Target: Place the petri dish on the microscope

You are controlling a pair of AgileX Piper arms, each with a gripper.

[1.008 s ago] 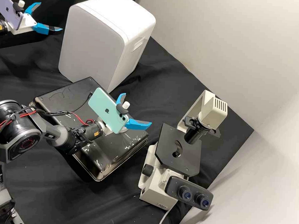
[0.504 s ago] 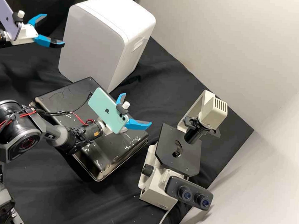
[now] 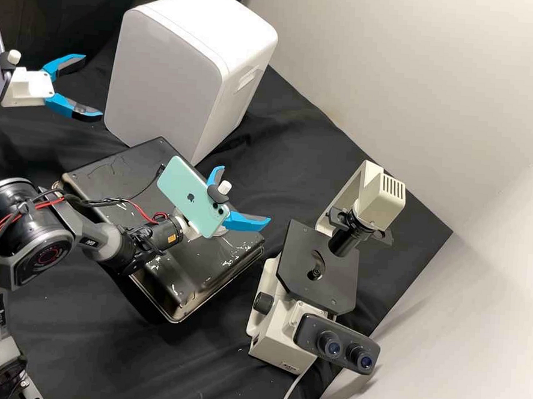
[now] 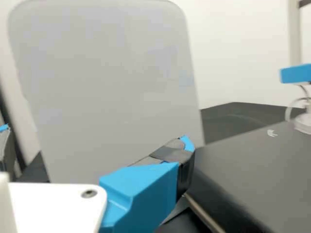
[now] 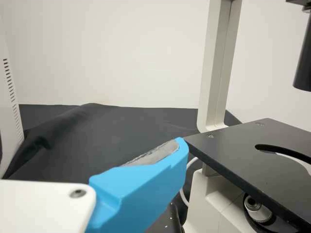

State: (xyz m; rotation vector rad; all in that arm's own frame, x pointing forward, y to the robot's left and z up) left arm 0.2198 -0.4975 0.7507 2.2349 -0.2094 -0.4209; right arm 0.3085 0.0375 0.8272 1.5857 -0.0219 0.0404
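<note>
The microscope (image 3: 271, 320) stands at the right of the bench, its black stage (image 3: 319, 269) bare. My right gripper (image 3: 245, 195) hangs open above the near-right end of a black tray (image 3: 117, 172), level with the stage (image 5: 252, 150) and a short way left of it. One blue finger (image 5: 146, 179) holds nothing. A clear round petri dish (image 4: 299, 114) rests on the tray (image 4: 252, 165) beneath that gripper's other blue finger (image 4: 296, 74). My left gripper (image 3: 91, 87) is open and empty in the air at the far left, beside the white box.
A tall white box (image 3: 190, 62) stands behind the tray, close to the left gripper's fingers (image 4: 146, 194). Black cloth covers the bench. A white wall runs along the right and back. The microscope's eyepieces (image 3: 344, 349) face the front edge.
The left gripper has dropped lower and drifted slightly left beside the white box. The right arm, tray and microscope have not moved.
</note>
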